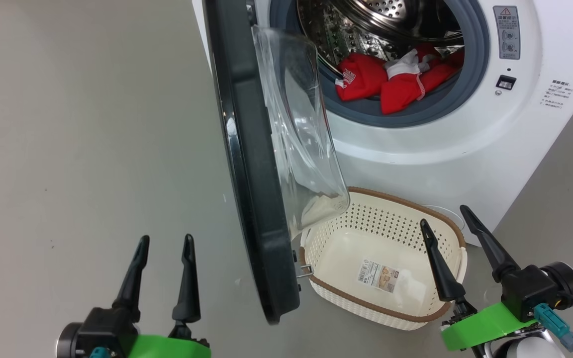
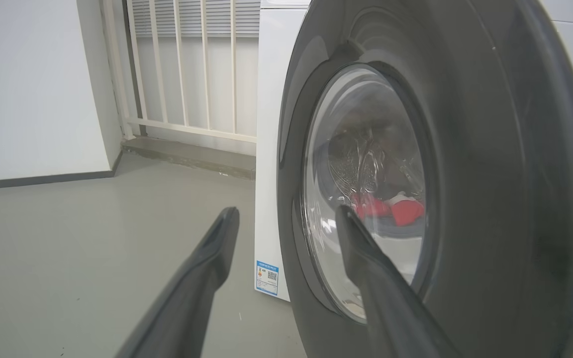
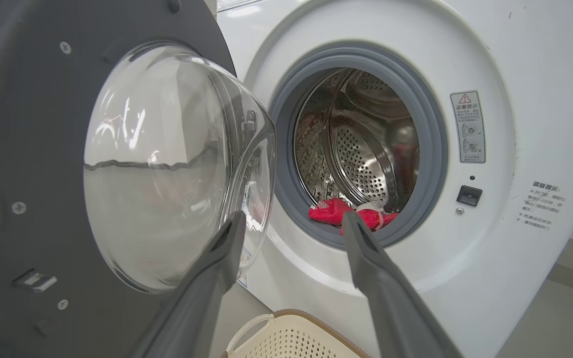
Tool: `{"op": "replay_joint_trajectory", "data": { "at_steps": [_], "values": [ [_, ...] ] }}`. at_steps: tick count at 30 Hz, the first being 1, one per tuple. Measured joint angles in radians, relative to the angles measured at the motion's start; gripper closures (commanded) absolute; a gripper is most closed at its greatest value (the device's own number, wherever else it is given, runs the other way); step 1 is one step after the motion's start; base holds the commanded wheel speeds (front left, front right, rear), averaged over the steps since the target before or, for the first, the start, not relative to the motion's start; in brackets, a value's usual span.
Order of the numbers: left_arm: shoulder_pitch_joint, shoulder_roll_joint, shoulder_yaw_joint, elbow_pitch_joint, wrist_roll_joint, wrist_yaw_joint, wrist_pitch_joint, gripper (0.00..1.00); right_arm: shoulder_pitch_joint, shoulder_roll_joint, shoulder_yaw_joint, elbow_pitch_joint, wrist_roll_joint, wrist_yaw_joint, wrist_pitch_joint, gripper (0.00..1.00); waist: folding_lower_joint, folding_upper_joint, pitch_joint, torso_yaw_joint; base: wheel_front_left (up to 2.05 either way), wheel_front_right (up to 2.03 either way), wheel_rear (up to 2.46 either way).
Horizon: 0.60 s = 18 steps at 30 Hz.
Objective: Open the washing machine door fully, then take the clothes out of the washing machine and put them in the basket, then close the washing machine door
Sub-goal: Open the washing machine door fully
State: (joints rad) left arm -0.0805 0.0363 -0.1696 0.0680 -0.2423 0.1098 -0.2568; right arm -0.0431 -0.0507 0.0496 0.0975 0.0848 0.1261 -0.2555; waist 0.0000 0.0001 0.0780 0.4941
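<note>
The washing machine [image 1: 465, 144] [image 3: 515, 59] stands ahead with its door [image 1: 256, 199] [image 2: 490, 174] [image 3: 28, 149] swung out toward me, roughly edge-on in the head view. Red clothes [image 1: 391, 79] [image 3: 336, 211] with white trim lie at the drum's front lip, also seen through the door glass [image 2: 391, 209]. The cream basket [image 1: 435, 308] [image 3: 286, 338] sits on the floor below the opening, holding just its paper label. My left gripper [image 1: 165, 243] [image 2: 286, 214] is open, left of the door's outer face. My right gripper [image 1: 443, 214] [image 3: 291, 219] is open above the basket's right end.
Grey floor [image 1: 77, 139] stretches to the left of the door. A white wall [image 2: 33, 89] and a white railing [image 2: 187, 64] stand beyond the machine's left side. A small blue label [image 2: 267, 278] marks the machine's lower front panel.
</note>
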Motion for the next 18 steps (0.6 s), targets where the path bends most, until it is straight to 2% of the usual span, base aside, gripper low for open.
{"op": "replay_joint_trajectory", "data": {
  "at_steps": [1,2,4,9,18],
  "values": [
    [0.000,0.000,0.000,0.002,0.003,0.000,0.000,0.01,0.000,0.000,0.000,0.000,0.000,0.000,0.000,0.00,0.0000,0.0000,0.001,0.000,0.00,0.00,0.00],
    [0.000,0.000,0.000,0.004,0.004,0.000,0.000,0.37,0.000,0.000,0.000,0.000,0.000,0.000,0.000,0.00,0.0000,0.0000,0.001,-0.001,0.00,0.00,0.00],
    [0.000,0.000,-0.001,0.006,0.004,0.005,0.000,1.00,0.000,0.000,0.000,-0.001,0.000,0.000,0.000,0.00,0.0000,0.0000,0.003,-0.001,0.00,0.00,0.00],
    [0.000,0.000,-0.002,-0.007,0.003,0.006,0.000,1.00,0.000,0.000,-0.002,-0.001,0.000,0.000,0.000,0.00,0.0000,0.0000,0.004,0.000,0.00,0.00,0.00],
    [-0.034,0.000,0.020,-0.166,0.005,0.005,0.000,1.00,-0.001,0.000,0.001,-0.003,0.000,0.000,0.000,0.00,0.0000,0.0000,0.013,-0.002,0.00,0.00,0.00]
  ]
}}
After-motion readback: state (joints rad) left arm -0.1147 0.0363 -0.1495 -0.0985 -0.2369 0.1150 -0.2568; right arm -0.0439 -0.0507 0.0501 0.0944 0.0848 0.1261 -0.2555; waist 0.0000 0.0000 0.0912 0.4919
